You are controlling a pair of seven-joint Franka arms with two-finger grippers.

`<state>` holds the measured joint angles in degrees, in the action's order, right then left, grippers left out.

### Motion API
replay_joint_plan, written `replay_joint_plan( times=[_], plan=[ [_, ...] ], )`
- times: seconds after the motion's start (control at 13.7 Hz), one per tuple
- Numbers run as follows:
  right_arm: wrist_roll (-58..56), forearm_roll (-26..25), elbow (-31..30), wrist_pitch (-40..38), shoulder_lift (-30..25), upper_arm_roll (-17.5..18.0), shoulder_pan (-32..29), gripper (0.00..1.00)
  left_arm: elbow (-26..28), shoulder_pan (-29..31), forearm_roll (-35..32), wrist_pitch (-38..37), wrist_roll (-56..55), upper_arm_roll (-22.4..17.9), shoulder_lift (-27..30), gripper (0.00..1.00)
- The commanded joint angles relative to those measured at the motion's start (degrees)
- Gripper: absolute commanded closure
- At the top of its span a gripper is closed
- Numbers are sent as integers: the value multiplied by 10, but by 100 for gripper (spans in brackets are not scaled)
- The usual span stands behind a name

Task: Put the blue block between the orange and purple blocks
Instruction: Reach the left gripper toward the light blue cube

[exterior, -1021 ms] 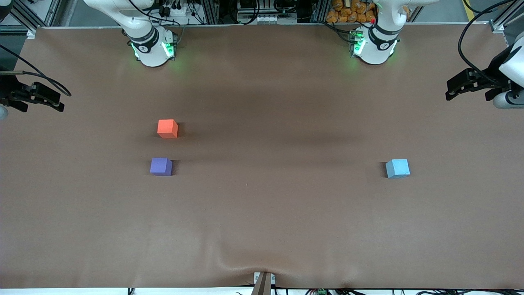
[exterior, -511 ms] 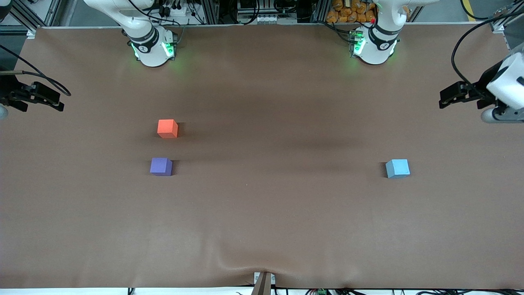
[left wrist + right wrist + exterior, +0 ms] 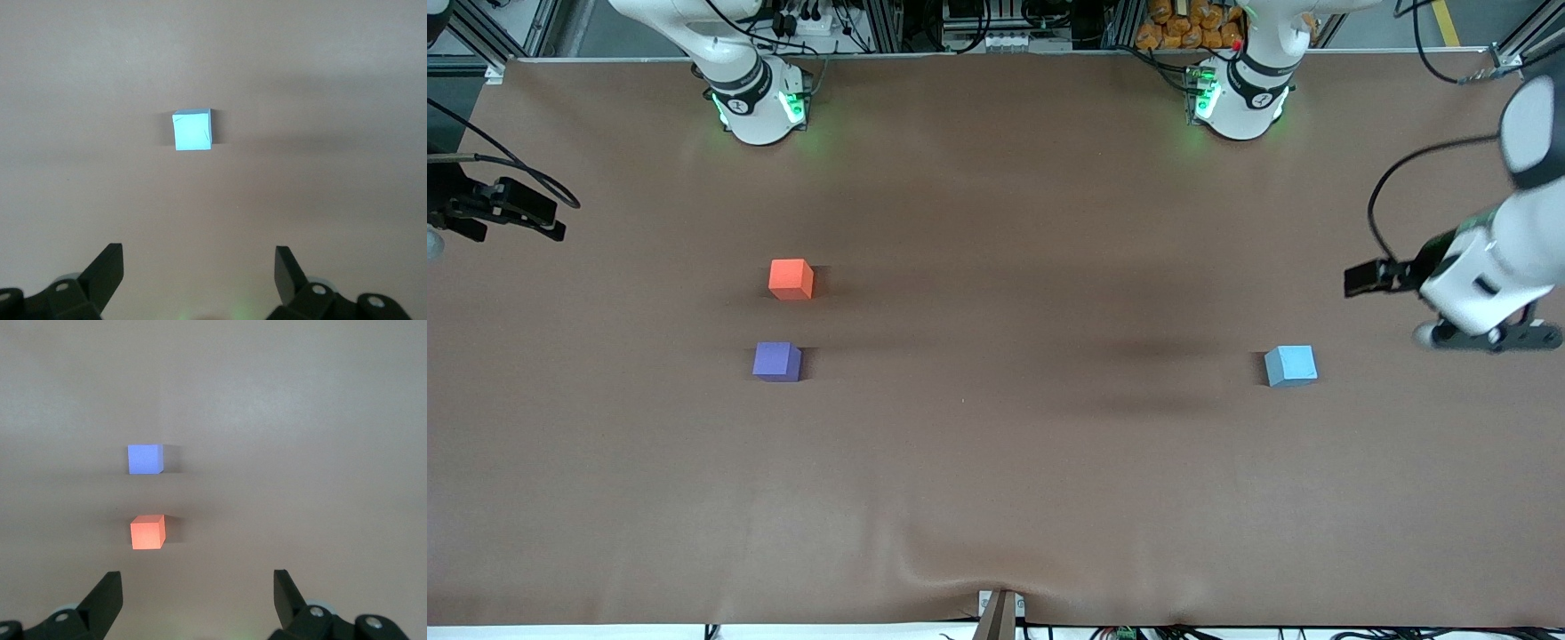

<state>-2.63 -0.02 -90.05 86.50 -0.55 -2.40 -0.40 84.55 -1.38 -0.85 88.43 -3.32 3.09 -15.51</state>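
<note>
My left claw (image 3: 1360,278), fingers spread, hangs above the table (image 3: 996,444) near the blue block (image 3: 1290,365); my right claw (image 3: 547,220), fingers spread, waits at frame edge.

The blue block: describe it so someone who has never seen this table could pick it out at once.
On the brown table, look toward the left arm's end, where the left gripper hangs open in the air. The blue block sits alone on the cloth close by, untouched. It is a light sky-blue cube, paler than the purple block, which pairs with the orange block toward the right arm's end.
</note>
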Motion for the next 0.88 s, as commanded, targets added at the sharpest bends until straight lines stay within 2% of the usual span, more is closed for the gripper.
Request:
replay_joint_plan(
  times=[0.0, 0.36, 0.51, 0.8],
  plan=[
    [-6, -3, -11, 1, -10, 9, -13, 0, -10, 1, -3, 36, 0, -2, -41, 0],
    [-6, -2, -11, 1, -9, 9, -13, 0, -4, -1, -20, 88, -2, -3, -122, 0],
    [-5, -1, -11, 1, -9, 9, -13, 0, 34, -2, -65, 129, -1, -1, -125, 0],
    [-5, -1, -11, 0, -9, 9, -13, 0, 68, 0, -66, 163, -2, -1, -157, 0]
  ],
)
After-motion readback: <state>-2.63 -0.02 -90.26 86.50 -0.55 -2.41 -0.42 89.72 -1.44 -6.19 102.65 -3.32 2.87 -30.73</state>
